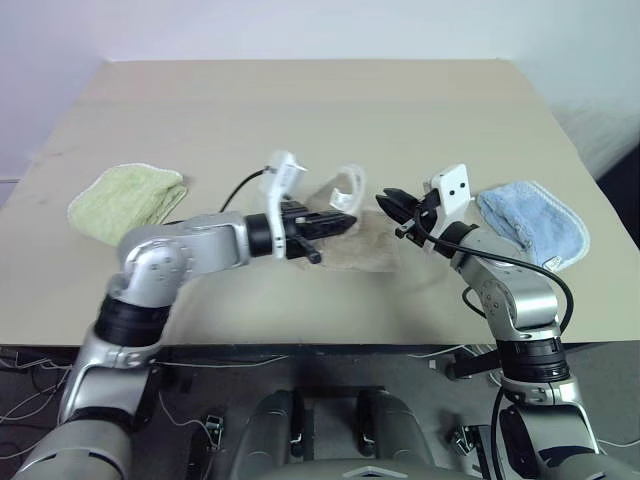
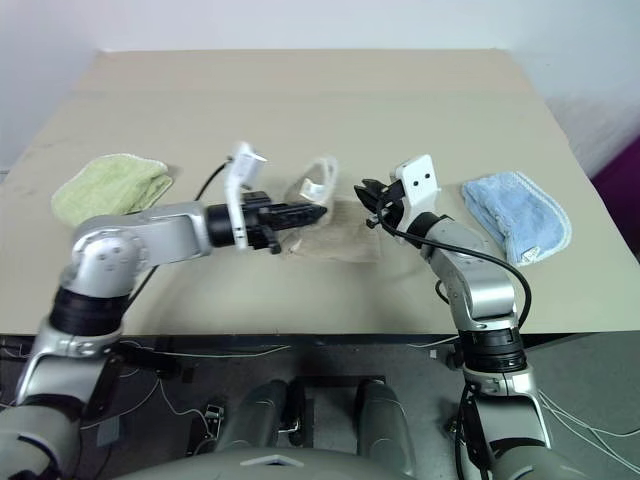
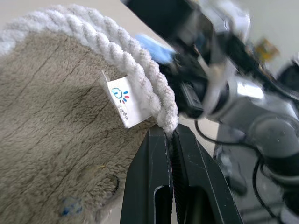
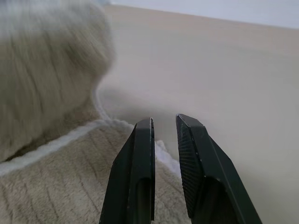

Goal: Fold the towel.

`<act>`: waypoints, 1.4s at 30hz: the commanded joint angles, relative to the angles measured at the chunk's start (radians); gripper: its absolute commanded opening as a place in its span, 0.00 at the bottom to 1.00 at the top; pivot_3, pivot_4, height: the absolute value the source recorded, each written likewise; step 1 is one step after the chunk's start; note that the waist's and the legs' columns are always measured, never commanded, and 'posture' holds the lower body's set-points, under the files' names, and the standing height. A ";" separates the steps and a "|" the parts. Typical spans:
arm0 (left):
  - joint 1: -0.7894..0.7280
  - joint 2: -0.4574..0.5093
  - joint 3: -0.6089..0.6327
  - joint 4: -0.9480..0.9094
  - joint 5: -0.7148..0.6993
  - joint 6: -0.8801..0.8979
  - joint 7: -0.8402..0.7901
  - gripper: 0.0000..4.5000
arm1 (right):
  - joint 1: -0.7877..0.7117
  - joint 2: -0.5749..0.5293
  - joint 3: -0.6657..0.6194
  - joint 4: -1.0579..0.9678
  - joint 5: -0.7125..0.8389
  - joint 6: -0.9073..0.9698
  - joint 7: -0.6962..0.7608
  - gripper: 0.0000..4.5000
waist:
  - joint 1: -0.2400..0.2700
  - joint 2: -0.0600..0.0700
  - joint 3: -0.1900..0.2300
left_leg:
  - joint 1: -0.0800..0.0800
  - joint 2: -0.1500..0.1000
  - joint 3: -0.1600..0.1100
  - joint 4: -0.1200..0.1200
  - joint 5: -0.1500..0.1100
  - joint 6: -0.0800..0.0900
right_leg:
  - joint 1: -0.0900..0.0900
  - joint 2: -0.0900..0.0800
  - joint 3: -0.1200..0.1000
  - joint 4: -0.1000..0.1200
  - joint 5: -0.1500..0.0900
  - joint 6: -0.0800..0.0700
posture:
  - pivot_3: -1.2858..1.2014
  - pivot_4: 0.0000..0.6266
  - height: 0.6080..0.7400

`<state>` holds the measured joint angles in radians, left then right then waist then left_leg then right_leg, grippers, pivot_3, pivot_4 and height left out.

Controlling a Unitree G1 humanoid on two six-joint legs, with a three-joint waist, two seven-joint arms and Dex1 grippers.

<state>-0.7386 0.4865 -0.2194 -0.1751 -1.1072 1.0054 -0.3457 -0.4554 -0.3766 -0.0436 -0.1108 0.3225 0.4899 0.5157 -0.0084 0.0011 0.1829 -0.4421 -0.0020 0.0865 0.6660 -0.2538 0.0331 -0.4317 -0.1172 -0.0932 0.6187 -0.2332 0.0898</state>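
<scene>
Beige terry: the towel [image 1: 362, 248], white corded edging, lies rumpled near the middle of the desk [image 1: 320, 110], between the two arms. One corner is lifted clear of the surface, its white edge curling upward. Left gripper [image 1: 345, 226]: fingers closed on that corded edge, just beside a small white tag [image 3: 125, 100] (printed with a blue-and-red mark). Right gripper [image 1: 392, 203]: fingers slightly apart, holding nothing, poised just over the towel's far side. Light-green cloth [image 1: 128, 200]: folded, well to the left. Light-blue cloth [image 1: 535, 222]: at the right edge.
</scene>
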 commanded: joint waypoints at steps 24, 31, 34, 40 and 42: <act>-0.019 -0.269 0.095 0.183 0.344 0.024 -0.184 0.69 | 0.049 -0.048 -0.079 -0.094 0.009 0.003 -0.063 0.17 | 0.002 0.000 0.000 | 0.001 0.001 -0.001 0.003 0.003 0.000 | -0.001 -0.001 0.000 0.008 0.000 0.001 | 0.52 0.24 0.71; -0.007 -0.264 0.229 0.201 0.334 0.027 -0.153 0.99 | 0.044 -0.050 -0.072 -0.131 0.015 0.027 -0.063 0.17 | 0.002 0.000 0.000 | 0.001 0.001 -0.001 0.004 0.003 0.001 | -0.001 -0.001 0.000 0.010 0.000 0.001 | 0.52 0.24 0.71; 0.017 -0.239 0.283 0.240 0.380 -0.057 -0.140 0.94 | 0.044 -0.043 -0.050 -0.160 0.032 0.049 -0.045 0.14 | 0.001 0.000 0.000 | 0.001 0.000 -0.001 0.004 0.003 0.001 | -0.001 -0.001 0.000 0.010 0.000 0.001 | 0.52 0.24 0.71; 0.090 -0.224 0.291 0.224 0.429 -0.151 -0.170 0.56 | 0.054 -0.011 0.018 -0.209 0.065 0.096 -0.013 0.00 | 0.001 -0.001 0.000 | 0.001 0.000 -0.001 0.005 0.003 0.001 | -0.001 -0.001 0.000 0.010 0.000 0.001 | 0.52 0.24 0.71; 0.109 -0.215 0.265 0.208 0.453 -0.178 -0.195 0.41 | 0.054 0.003 0.041 -0.207 0.065 0.102 -0.012 0.00 | 0.002 0.000 0.000 | 0.001 0.000 -0.001 0.005 0.003 0.001 | -0.001 -0.001 0.000 0.011 0.000 0.001 | 0.52 0.24 0.71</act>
<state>-0.6265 0.2634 0.0572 0.0876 -0.6655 0.8652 -0.5145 -0.4003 -0.3782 -0.0102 -0.2748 0.3746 0.5922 0.4990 -0.0066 0.0006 0.1830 -0.4416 -0.0015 0.0851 0.6720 -0.2504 0.0338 -0.4324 -0.1186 -0.0931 0.6298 -0.2331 0.0903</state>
